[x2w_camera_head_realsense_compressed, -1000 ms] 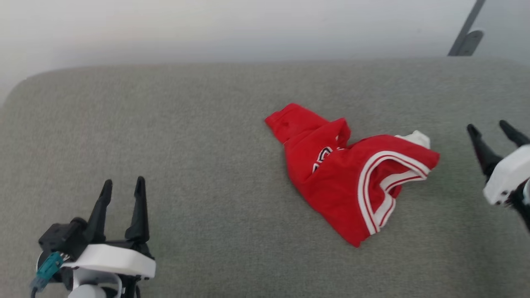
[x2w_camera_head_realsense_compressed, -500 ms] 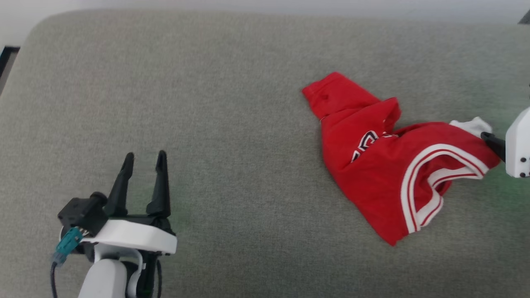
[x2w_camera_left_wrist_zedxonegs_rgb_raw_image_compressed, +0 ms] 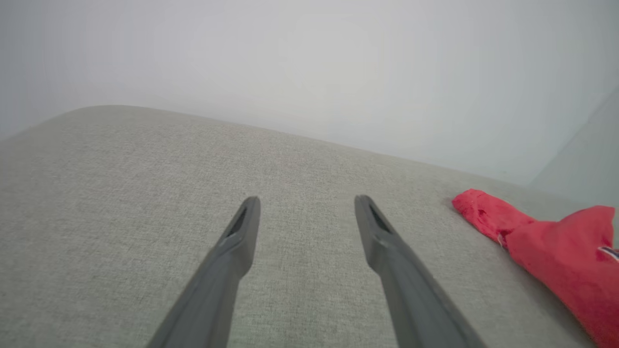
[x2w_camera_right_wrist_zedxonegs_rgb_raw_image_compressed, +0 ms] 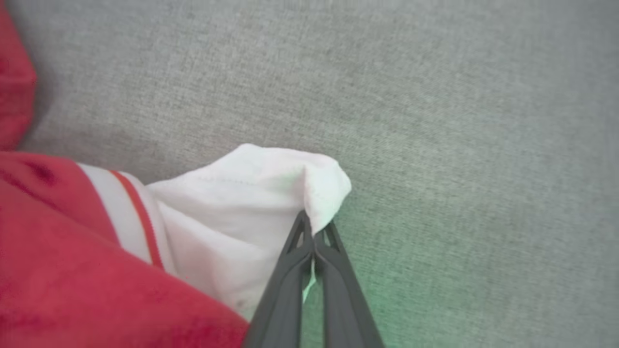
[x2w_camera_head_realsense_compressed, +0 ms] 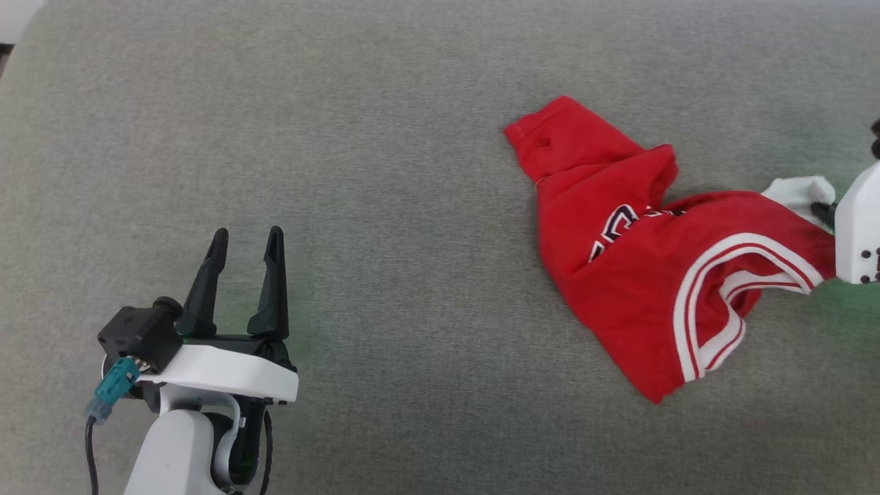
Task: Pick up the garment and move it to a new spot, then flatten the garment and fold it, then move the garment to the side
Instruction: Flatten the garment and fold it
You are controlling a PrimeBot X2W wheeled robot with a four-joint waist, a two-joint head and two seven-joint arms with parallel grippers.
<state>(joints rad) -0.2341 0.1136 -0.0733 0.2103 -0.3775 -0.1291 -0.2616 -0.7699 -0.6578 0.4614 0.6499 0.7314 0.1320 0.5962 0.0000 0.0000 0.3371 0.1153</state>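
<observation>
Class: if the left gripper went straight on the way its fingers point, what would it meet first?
Probably only the grey cushion: the left gripper points across bare fabric toward its far edge. The red shirt lies right of that line. Depth is unclear.

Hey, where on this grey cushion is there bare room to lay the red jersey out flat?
Widest bare stretch: the grey cushion between the left pincer and the garment. A narrower strip lies nearer the robot than the garment. Crowded: the right side, where the right pincer is shut on the white sleeve.
</observation>
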